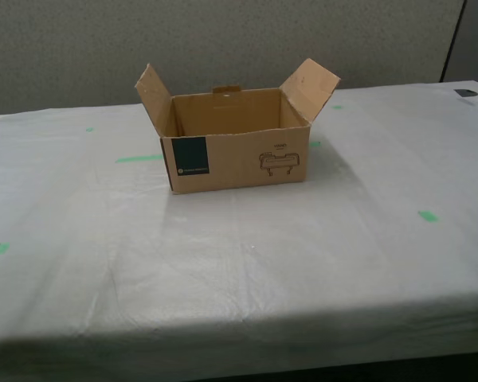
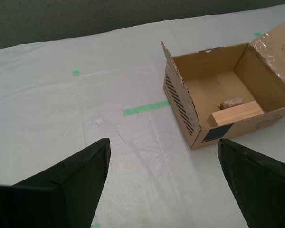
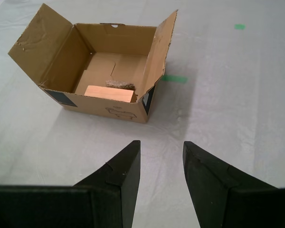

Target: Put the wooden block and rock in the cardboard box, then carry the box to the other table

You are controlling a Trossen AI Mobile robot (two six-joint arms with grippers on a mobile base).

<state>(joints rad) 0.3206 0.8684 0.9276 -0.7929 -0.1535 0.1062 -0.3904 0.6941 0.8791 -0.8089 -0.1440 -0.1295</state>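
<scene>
Gripper (empty) facing brown flapped cardboard box

Matt brown corrugated cardboard box, one flap glossy with clear tape; inside, smooth pale wooden block and rough speckled rock. Wrinkled white sheet-like table with green tape marks. Matt black gripper fingers.
</scene>
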